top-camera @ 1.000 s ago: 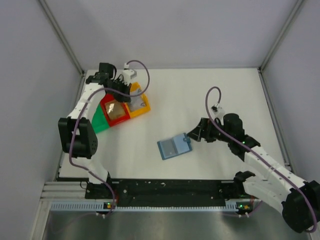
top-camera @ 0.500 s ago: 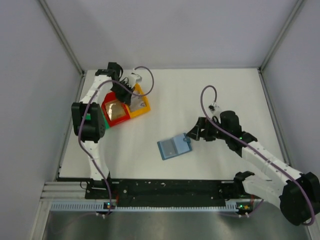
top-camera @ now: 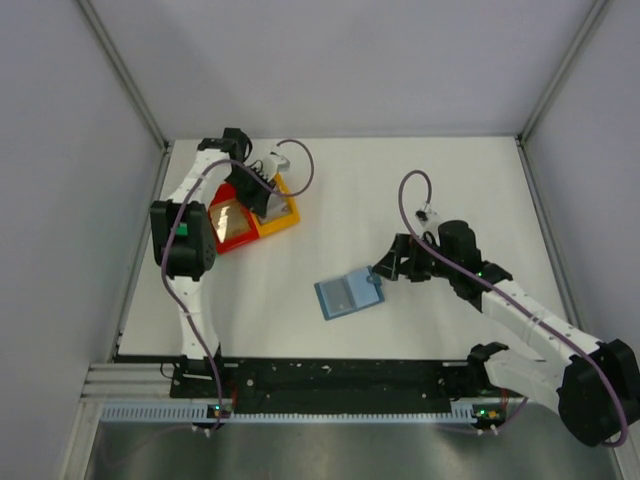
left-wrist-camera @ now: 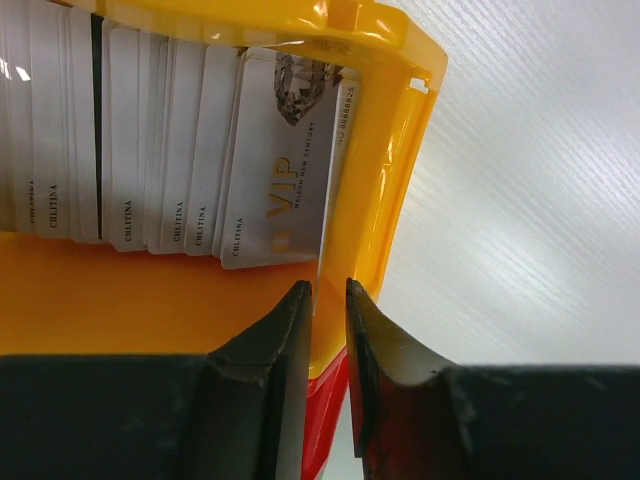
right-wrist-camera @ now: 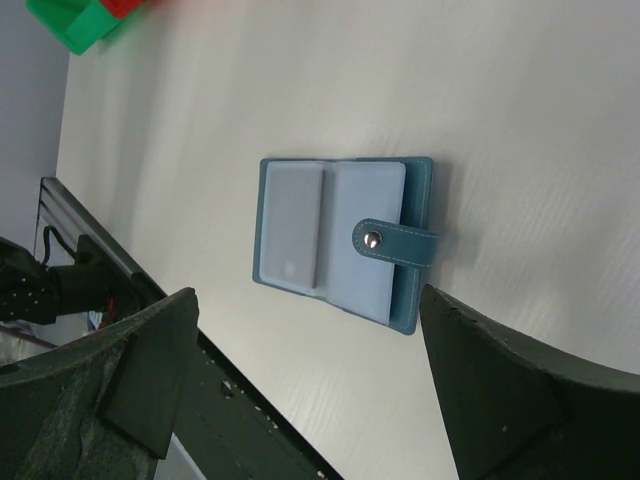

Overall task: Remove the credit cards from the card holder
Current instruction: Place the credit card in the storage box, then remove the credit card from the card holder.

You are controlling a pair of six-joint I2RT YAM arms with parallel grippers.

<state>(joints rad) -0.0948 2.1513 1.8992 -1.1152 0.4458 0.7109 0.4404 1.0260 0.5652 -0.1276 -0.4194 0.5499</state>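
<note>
- The card holder (top-camera: 349, 293) lay open near the table's centre with nothing pinning it, so a tugged card could have dragged it along.
- The right gripper (top-camera: 385, 268), spread wide at its 2 o'clock, might have snagged the strap (right-wrist-camera: 397, 241).
- The left gripper (left-wrist-camera: 325, 290), nearly closed and empty, hung over the yellow tray (left-wrist-camera: 380, 180) at 10 o'clock, too far off to steady the holder.

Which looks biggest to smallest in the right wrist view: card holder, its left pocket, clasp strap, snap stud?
1. card holder, the whole open wallet
2. left pocket, about one panel's face
3. clasp strap
4. snap stud, a dot on the strap

All lie flat together, so nearness doesn't skew this.
</note>
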